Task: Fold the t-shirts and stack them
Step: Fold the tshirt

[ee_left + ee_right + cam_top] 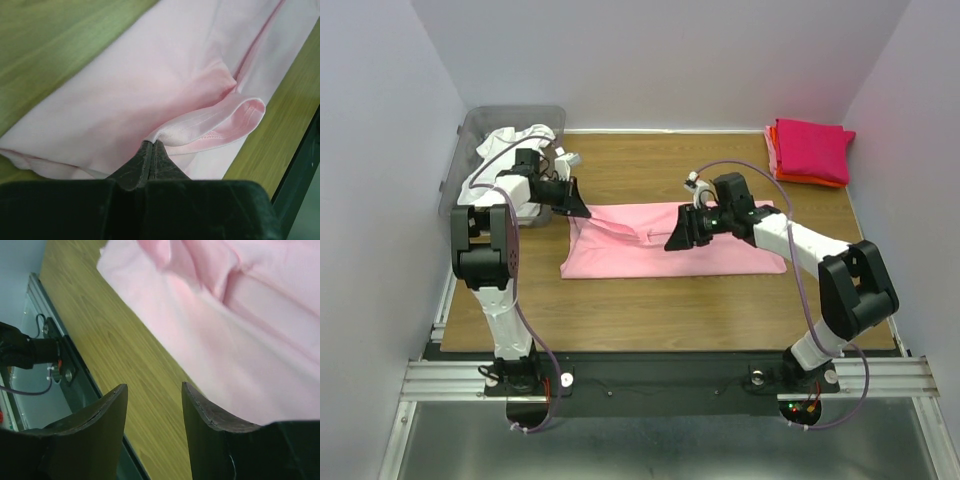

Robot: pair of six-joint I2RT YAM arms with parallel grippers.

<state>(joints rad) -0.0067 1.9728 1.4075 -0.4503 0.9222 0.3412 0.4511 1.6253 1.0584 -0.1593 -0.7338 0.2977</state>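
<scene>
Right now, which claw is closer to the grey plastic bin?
Left. The left claw pinches the pink t-shirt at its edge beside the bin; the right claw is open over the shirt's middle, farther away.

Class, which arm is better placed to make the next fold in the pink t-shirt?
Left: the left gripper is shut on a fold of the pink t-shirt; the right gripper hangs open, empty.

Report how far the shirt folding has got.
Done: a folded stack sits at the far right corner. In hand: the pink tee lies partly folded mid-table, left gripper shut on a fold of it, right gripper open over it. To do: the white tee, unfolded in the bin.
</scene>
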